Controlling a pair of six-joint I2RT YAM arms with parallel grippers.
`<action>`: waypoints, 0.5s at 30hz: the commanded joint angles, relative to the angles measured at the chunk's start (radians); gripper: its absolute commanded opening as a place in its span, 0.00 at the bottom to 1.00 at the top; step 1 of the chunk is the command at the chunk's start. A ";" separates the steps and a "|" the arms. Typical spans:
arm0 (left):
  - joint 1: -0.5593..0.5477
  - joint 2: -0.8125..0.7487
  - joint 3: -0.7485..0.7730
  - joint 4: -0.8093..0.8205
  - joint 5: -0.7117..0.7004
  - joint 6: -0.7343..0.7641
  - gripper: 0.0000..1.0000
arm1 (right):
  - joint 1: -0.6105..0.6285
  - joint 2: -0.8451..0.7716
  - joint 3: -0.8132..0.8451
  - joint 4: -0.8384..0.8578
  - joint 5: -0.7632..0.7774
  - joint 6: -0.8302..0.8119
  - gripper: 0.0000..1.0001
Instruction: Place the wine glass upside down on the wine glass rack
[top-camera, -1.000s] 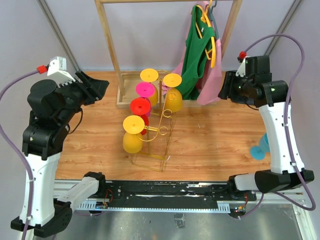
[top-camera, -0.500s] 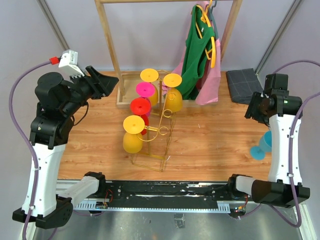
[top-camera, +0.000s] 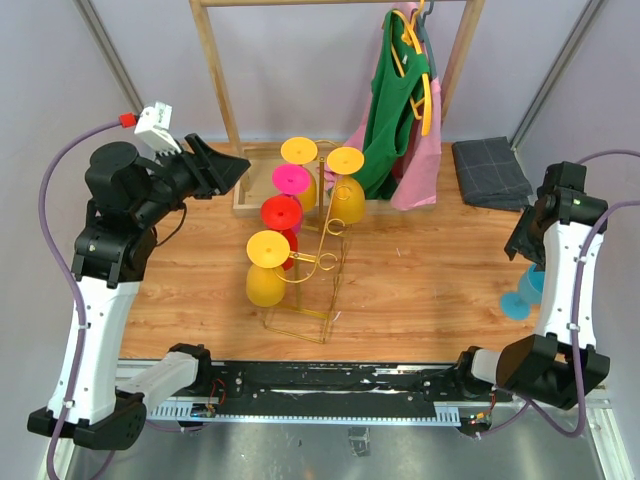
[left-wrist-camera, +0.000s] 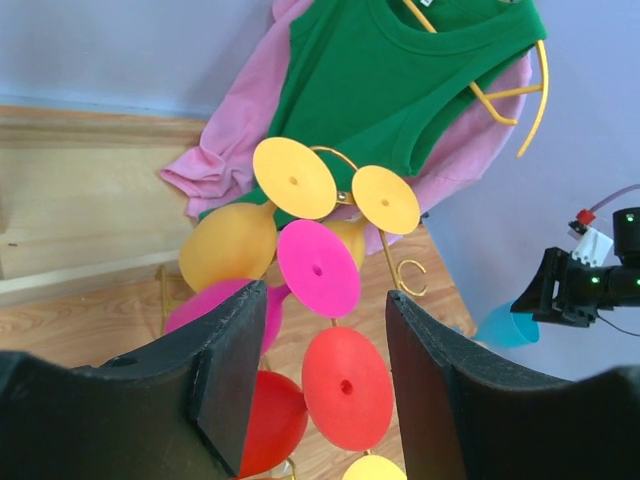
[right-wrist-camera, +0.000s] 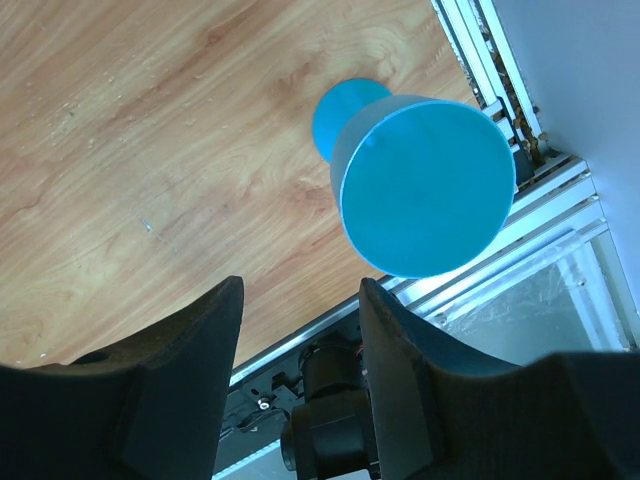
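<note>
The blue wine glass stands at the table's right edge, and the right wrist view shows it from above. My right gripper hangs open and empty just above and behind it. The gold wire wine glass rack stands mid-table with several yellow, pink and red glasses hanging upside down on it. My left gripper is open and empty, raised to the left of the rack. The left wrist view shows the rack's curled arm and the hung glasses between the open jaws.
A tall wooden clothes rail frame stands behind the rack, with green and pink garments on hangers. A folded grey cloth lies at the back right. A metal rail runs along the table's near edge.
My right arm has swung from the back right outward and down over the blue glass. My left arm has moved right toward the rack. Both grippers stay open.
</note>
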 joint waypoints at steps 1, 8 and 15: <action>0.006 -0.006 -0.010 0.055 0.044 -0.003 0.56 | -0.045 0.025 -0.014 -0.015 0.036 0.001 0.52; 0.005 -0.003 -0.007 0.052 0.059 -0.007 0.56 | -0.117 0.070 -0.033 0.002 -0.020 0.013 0.51; -0.011 0.024 0.043 0.044 0.073 -0.025 0.56 | -0.160 0.088 -0.032 -0.002 -0.018 0.021 0.53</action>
